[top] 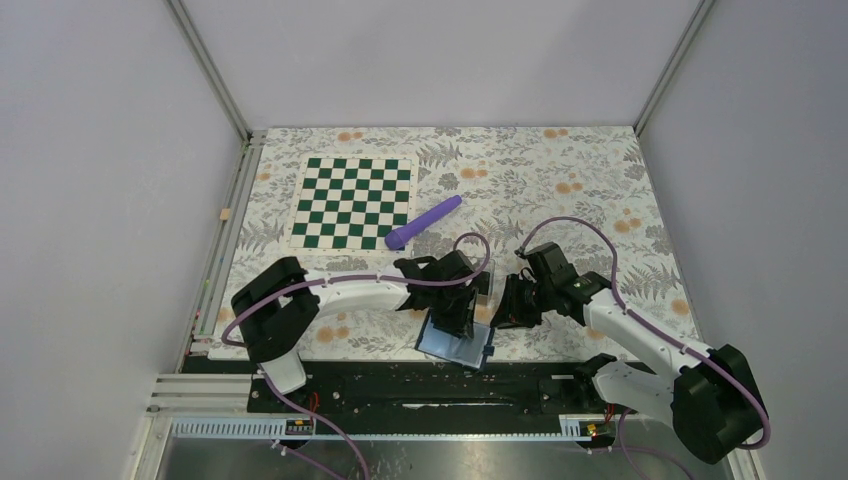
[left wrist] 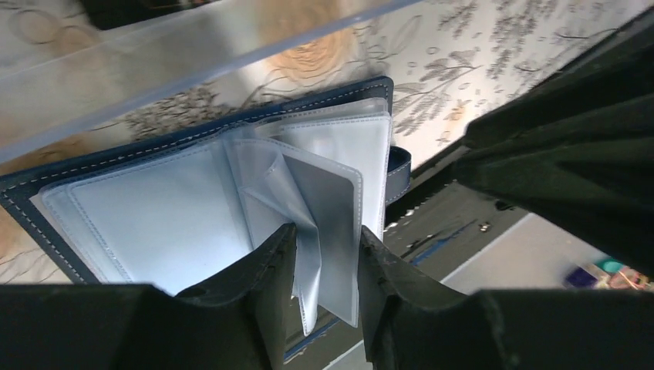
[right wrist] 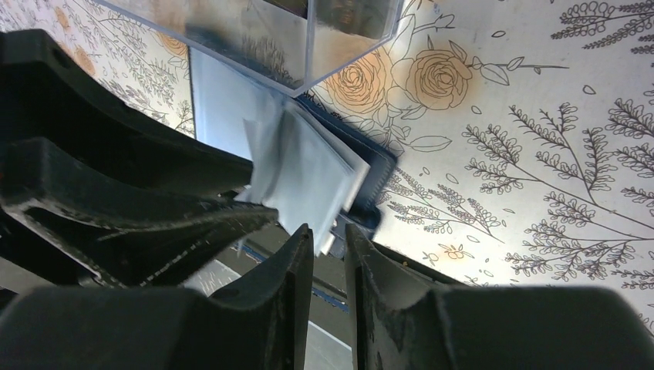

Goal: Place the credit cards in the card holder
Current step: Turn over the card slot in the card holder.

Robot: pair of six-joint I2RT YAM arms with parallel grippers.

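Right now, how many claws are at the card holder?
2. Left claw over the open card holder, sleeves between its fingers; right claw beside it, at the sleeves' edge.

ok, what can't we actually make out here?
- Credit cards: none identifiable; in the right wrist view the clear tray contents are blurred and cut by the top edge.
- Card holder: top view, partly covered by the left pincer.
- Left pincer grip: in the left wrist view, sleeves run between the fingers; contact unclear.
- Right pincer: whether it pinches the sleeves is unclear.
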